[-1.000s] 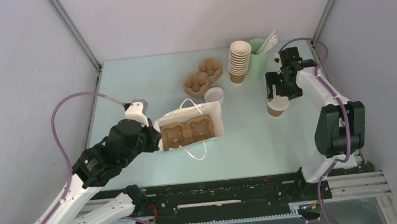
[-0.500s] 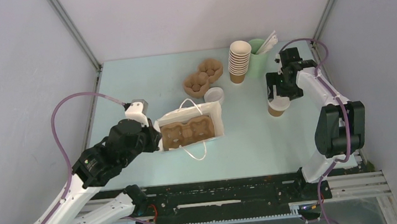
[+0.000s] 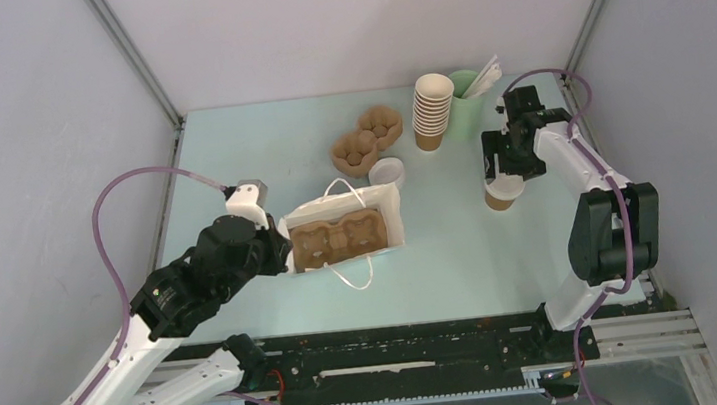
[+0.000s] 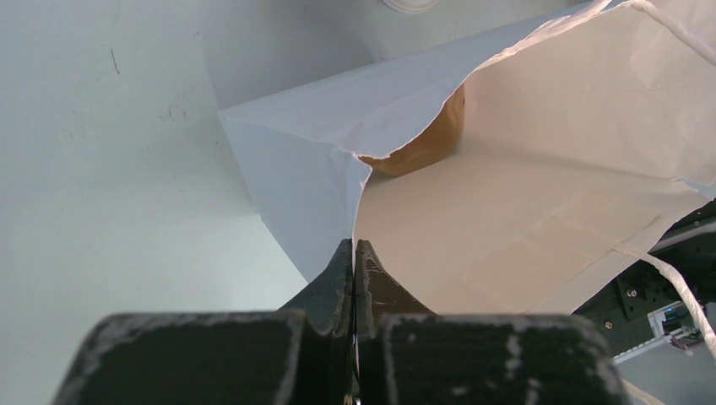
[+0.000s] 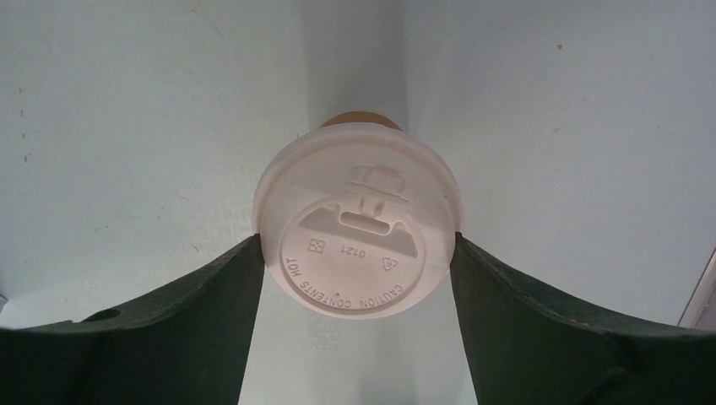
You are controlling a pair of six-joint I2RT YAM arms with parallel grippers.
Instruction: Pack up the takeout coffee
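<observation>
Right tool (image 5: pixel 357 240) is down over the takeout coffee (image 3: pixel 501 193), its two dark fingers (image 5: pixel 211 287) spread wide and set against opposite sides of the round white lid (image 5: pixel 359 253). From the wrist camera I can see no gap at the rim on either side, so it has the cup by its lid. A sliver of the brown paper cup shows past the lid. The cup stands upright on the pale green bench (image 3: pixel 259 153), toward its right side. Just behind it, at the far edge, are the tall stack of lidless brown cups (image 3: pixel 433 112) and, touching that stack's right side, the pale green cup of sticks (image 3: pixel 469 95). Further left lies a brown pulp cup carrier with two joined wells, with a small round white thing (image 3: pixel 387 171) just beside it; I cannot make out what it is. Well apart from the coffee, near the middle of the bench, sits the white paper bag (image 3: pixel 390 204), its mouth open to the overhead camera and another brown carrier (image 3: pixel 338 240) inside it; white cord handles loop out on its far and near sides. Left tool (image 4: pixel 355 253) is at the bag's left end, its fingers pressed together on the bag's paper edge.
</observation>
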